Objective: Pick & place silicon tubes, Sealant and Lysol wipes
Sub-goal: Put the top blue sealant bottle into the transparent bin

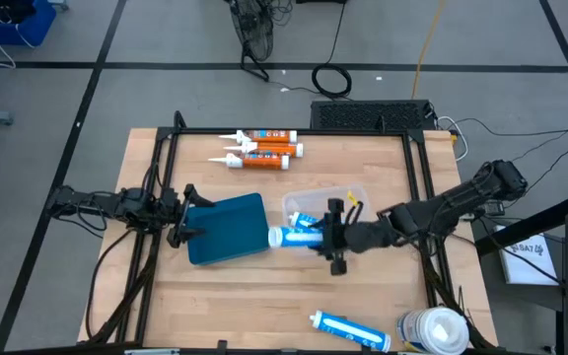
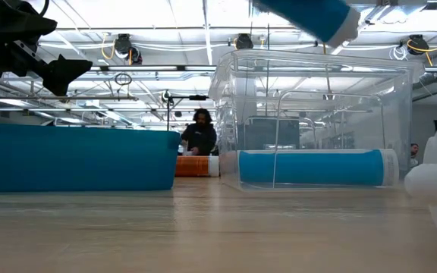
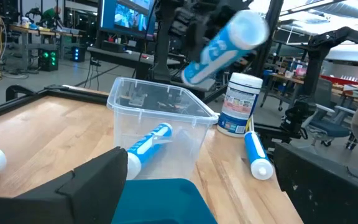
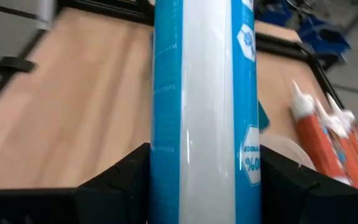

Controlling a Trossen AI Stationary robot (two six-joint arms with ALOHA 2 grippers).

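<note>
Now the right gripper (image 1: 331, 240), clamped on a blue-and-white tube (image 1: 294, 238) over the clear bin (image 1: 361, 194), may drop it inside, while the left gripper (image 1: 187, 225) waits open

Lighting is pretty even and bright, coming from overhead; the ceiling lights (image 2: 237, 39) blow out into white glare in the low view. Shadows on the wooden table (image 1: 264, 296) are soft and faint. The blue-and-white tube (image 3: 225, 45) held up in the air is smeared with motion blur in the left wrist view, and in the right wrist view it sits so close it's soft, with a bright streak of glare down its side. The clear bin (image 2: 309, 114) throws lots of reflections.
</note>
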